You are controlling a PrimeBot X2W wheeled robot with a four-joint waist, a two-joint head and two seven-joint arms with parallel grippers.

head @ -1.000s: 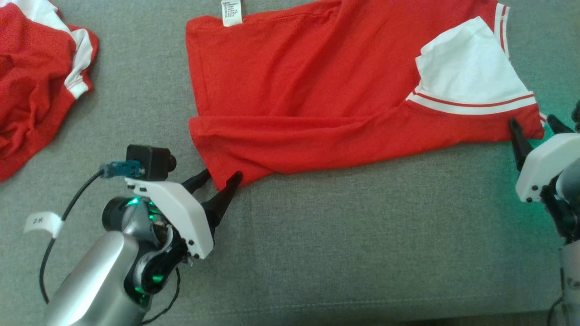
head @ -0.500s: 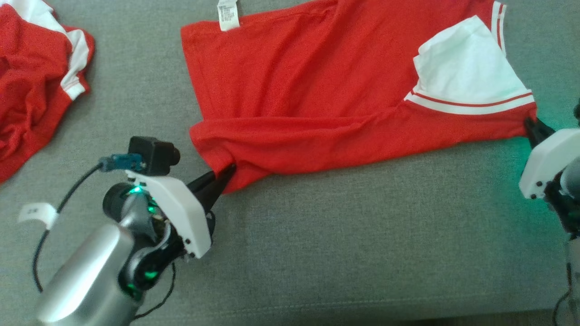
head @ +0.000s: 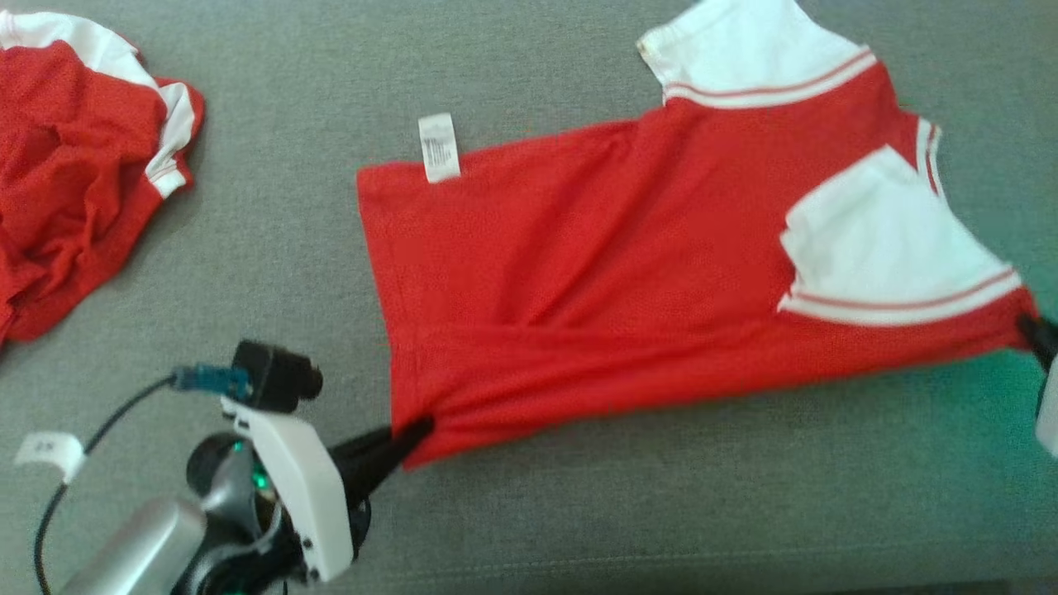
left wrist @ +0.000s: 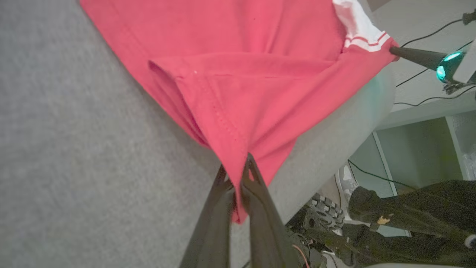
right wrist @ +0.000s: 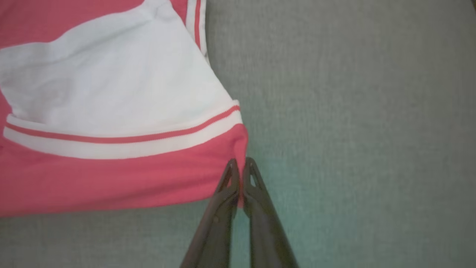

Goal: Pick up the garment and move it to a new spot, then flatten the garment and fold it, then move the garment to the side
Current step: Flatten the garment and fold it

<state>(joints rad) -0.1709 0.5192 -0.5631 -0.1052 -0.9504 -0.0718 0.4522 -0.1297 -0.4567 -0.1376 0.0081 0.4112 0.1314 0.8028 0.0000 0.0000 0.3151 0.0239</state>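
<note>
Newly closed fingers [left wrist: 260,212], garment [head: 628,273] corners pinched

Head view slightly blurred. Right fingers [head: 1040,337] cut off by right edge. Crumpled shirt [head: 74,165] cut off at left edge. Tag [head: 439,147] print too small to read. Spread shirt [head: 620,273] corner partly hidden between closed left fingers [left wrist: 260,208].

A robot lab (seemingly): grey padded bench [head: 661,512], loose cables [left wrist: 431,31], white shelving [left wrist: 427,111].
</note>
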